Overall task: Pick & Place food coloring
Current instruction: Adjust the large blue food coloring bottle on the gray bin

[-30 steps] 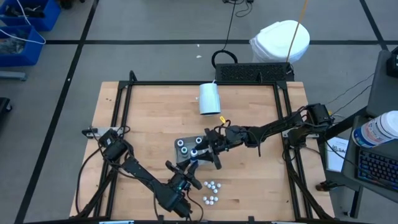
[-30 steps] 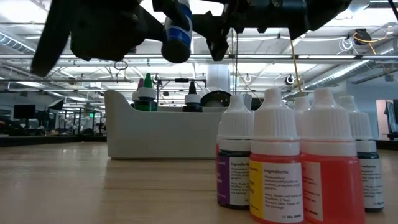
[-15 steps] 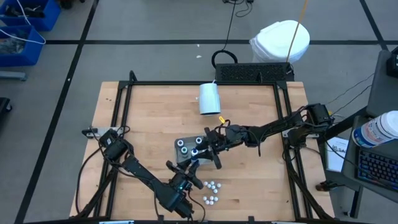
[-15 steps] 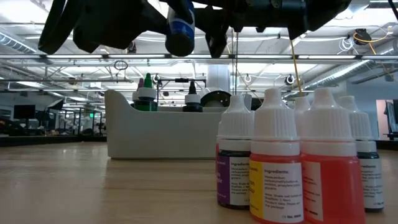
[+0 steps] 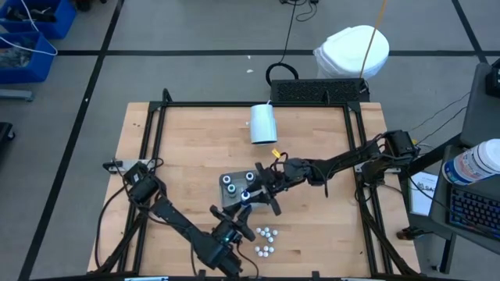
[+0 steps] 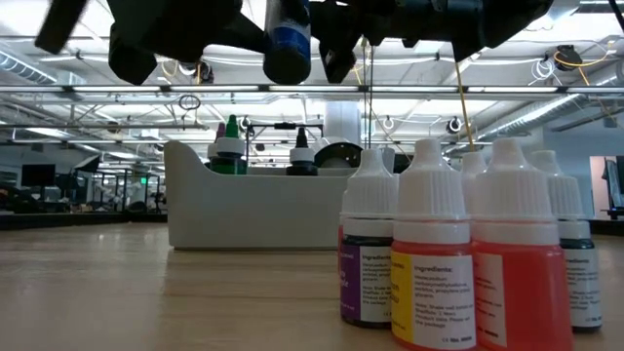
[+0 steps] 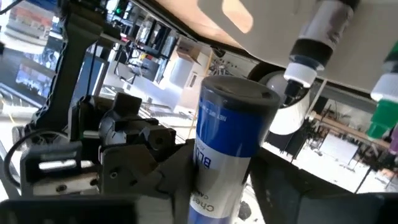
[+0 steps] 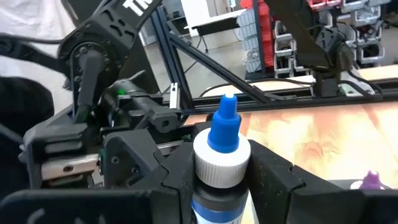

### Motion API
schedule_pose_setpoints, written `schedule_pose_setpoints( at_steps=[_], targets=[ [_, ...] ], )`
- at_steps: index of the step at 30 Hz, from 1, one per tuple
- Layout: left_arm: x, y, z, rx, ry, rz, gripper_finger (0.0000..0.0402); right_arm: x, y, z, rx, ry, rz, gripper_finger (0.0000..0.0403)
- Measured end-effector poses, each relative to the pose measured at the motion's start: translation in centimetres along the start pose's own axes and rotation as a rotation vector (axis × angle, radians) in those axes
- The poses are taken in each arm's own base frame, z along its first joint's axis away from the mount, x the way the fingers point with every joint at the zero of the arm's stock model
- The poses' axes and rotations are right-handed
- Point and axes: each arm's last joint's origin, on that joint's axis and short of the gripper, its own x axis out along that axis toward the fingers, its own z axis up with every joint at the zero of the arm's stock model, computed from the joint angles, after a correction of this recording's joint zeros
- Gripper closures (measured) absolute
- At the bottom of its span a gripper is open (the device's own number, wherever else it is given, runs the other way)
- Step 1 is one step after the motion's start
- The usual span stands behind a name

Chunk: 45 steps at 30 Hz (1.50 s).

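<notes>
A blue-labelled food coloring bottle (image 5: 244,197) (image 6: 288,44) hangs upright above the table, nozzle up. My right gripper (image 5: 254,195) (image 8: 221,180) reaches in level from the table's right and is shut on it. My left gripper (image 5: 237,214) (image 7: 224,186) comes from the near left, open, with its fingers on either side of the same bottle (image 7: 230,143). Three wider bottles (image 5: 232,187) stand in a grey tray (image 5: 225,197). Several small white-capped bottles (image 5: 266,240) (image 6: 458,253) stand on their bases on the wood. My right gripper pinches the bottle's body just under the white collar (image 8: 219,163) between its two fingers (image 8: 177,180), coming in level from the table's right. The bottle stands upright in the hold, blue nozzle up, lifted clear of the table and tray. My left gripper has one finger (image 7: 171,180) close along the bottle's side; whether it touches, I cannot tell.
A white cup (image 5: 264,123) lies on its side at the far middle of the table. The tray's wall (image 6: 253,210) stands just beyond the held bottle. A black frame (image 5: 156,156) runs round the tabletop. Bare wood lies to the left and right.
In the low view the gap between the bottle and my right gripper's finger has closed, and my left gripper's bulk has drawn off from the bottle's other side. The bottle has stayed aloft and upright, shifting only slightly toward the right arm.
</notes>
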Motion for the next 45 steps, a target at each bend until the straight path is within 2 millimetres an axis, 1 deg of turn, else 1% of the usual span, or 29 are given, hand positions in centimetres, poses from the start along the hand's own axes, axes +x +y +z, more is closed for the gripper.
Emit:
schedule_pose_setpoints(
  at_steps=[8,12,16,22,24,26,29,31,32,34,36,38,40,42,45],
  targets=[
    [-0.9,0.0,0.0,-0.078,0.024,0.045,0.0149,0.0,0.0,0.2,-0.014,-0.012,0.005,0.0295],
    [-2.2,-0.4,-0.3,-0.093,0.059,0.109,0.0118,0.0,0.1,0.2,-0.009,-0.013,0.010,0.0295],
    [-4.0,-1.0,-0.4,-0.075,0.041,0.144,0.0111,0.0,0.1,0.2,-0.009,-0.016,0.013,0.0295],
    [-6.4,-1.9,-0.6,-0.107,0.008,0.190,0.0109,0.0,0.3,0.2,-0.011,-0.017,0.019,0.0295],
    [-7.5,-2.3,-0.9,-0.173,-0.003,0.224,0.0108,0.0,0.4,0.2,-0.011,-0.019,0.022,0.0295],
    [-8.8,-2.5,-1.1,-0.298,-0.033,0.263,0.0110,0.1,0.6,0.2,-0.015,-0.027,0.028,0.0295],
    [-11.3,-2.6,-3.0,-0.486,-0.107,0.292,0.0117,0.1,0.8,0.2,-0.025,-0.032,0.038,0.0295],
    [-13.0,-2.8,-4.9,-0.679,-0.180,0.290,0.0124,0.2,1.0,0.2,-0.048,-0.029,0.048,0.0295],
    [-13.7,-2.9,-6.1,-0.797,-0.228,0.261,0.0127,0.2,1.2,0.1,-0.067,-0.029,0.057,0.0295],
    [-14.8,-3.1,-9.1,-1.064,-0.326,0.159,0.0138,0.2,1.4,0.1,-0.109,-0.027,0.076,0.0295],
    [-15.2,-3.3,-12.0,-1.336,-0.407,-0.007,0.0151,0.3,1.6,0.0,-0.143,-0.019,0.081,0.0295],
    [-15.1,-3.6,-14.6,-1.595,-0.450,-0.195,0.0168,0.3,1.9,-0.1,-0.177,-0.018,0.087,0.0295],
    [-14.6,-3.8,-17.0,-1.812,-0.466,-0.304,0.0188,0.3,2.0,-0.1,-0.214,-0.023,0.089,0.0295],
    [-14.6,-4.4,-18.4,-1.894,-0.500,-0.292,0.0211,0.3,2.2,-0.2,-0.247,-0.022,0.089,0.0295],
    [-15.5,-5.9,-18.7,-1.849,-0.580,-0.179,0.0251,0.4,2.5,-0.3,-0.300,-0.021,0.070,0.0295]
  ],
)
